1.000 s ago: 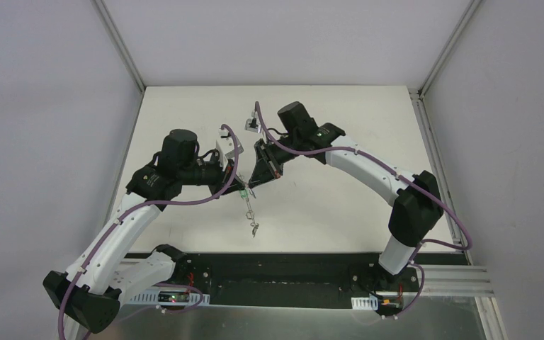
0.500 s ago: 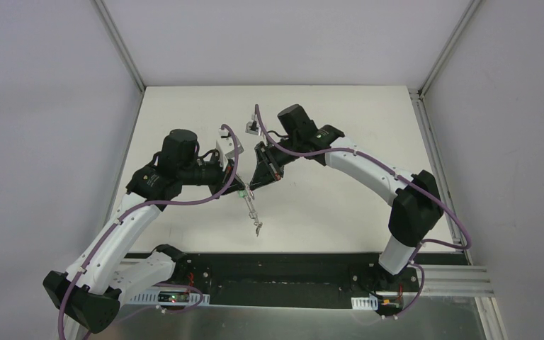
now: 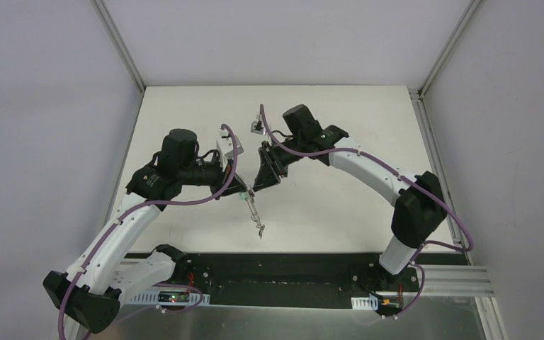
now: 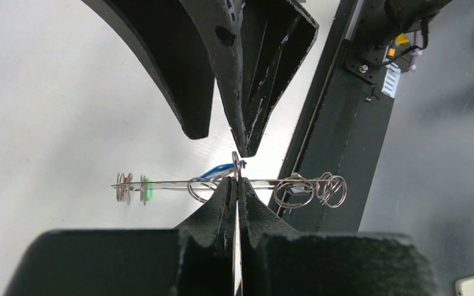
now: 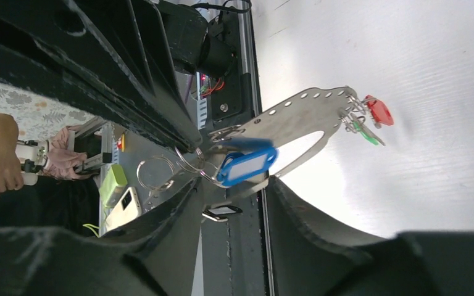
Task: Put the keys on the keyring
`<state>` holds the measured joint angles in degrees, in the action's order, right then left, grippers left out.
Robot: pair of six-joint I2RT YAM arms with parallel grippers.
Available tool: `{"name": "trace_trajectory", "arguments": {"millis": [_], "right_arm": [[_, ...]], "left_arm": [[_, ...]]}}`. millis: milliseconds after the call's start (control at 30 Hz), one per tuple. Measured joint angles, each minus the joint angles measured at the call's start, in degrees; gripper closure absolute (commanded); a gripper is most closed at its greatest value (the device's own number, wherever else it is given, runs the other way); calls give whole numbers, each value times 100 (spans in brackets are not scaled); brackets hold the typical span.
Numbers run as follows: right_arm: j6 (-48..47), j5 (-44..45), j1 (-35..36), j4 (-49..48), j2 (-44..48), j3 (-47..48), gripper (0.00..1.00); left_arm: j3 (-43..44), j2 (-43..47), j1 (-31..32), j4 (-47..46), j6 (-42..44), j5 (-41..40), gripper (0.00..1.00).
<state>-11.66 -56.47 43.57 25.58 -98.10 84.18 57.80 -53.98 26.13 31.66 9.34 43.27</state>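
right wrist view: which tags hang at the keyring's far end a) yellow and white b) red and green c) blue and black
b: a red tag and a green tag hang at the far end of the keyring, while the blue tag sits nearer the camera.

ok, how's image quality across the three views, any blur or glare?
Top external: even light, soft shadows, keyring tiny. Left wrist: the left gripper's fingers soft up close, keyring edge-on yet sharp. Right wrist: the right gripper's fingers dark and blurred, table glaring near-white, blue tag in focus.
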Motion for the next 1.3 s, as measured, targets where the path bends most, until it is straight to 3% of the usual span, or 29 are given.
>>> {"name": "trace_trajectory", "arguments": {"millis": [767, 1300], "right_arm": [[-684, -208, -236, 144, 1097, -256, 53], [-942, -319, -496, 282, 1464, -286, 61]], "left_arm": [[-160, -415, -184, -1370, -1226, 1261, 100], [-662, -669, -136, -3679, -3436, 1676, 100]]}}
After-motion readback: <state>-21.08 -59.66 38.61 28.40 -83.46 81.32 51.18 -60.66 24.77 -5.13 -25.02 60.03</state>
